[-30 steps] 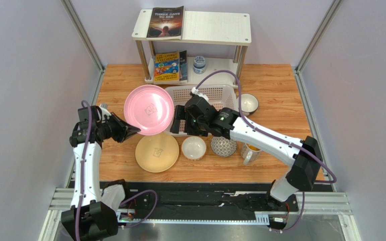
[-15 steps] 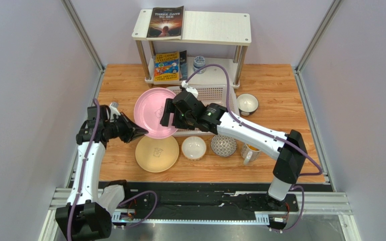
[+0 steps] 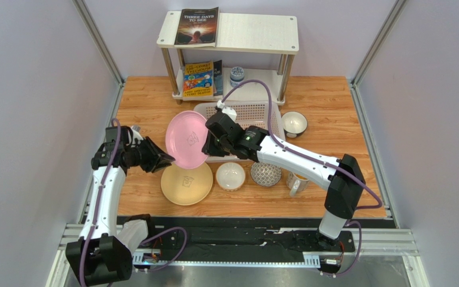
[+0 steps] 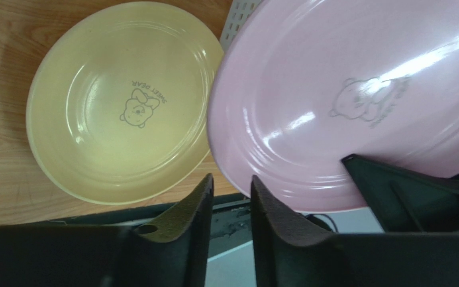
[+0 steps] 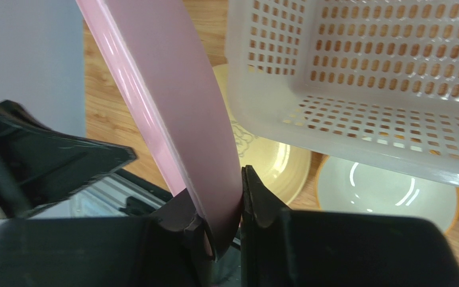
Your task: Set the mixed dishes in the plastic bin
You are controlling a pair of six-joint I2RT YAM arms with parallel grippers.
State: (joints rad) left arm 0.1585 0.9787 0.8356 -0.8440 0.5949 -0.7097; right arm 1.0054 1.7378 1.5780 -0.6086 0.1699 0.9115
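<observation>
Wooden table (image 3: 333, 119) | pink plate (image 3: 185, 140) rim — right jaws clamped | left jaws parted — empty

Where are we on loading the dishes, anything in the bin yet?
Done: nothing. No dish shows in the bin.
In hand: the right gripper is clamped on the rim of the pink plate, which is tilted beside the bin. The left gripper stands open next to it.
Left: that plate, plus the yellow plate, near white bowl, far white bowl, grey bowl and mug on the table.
</observation>
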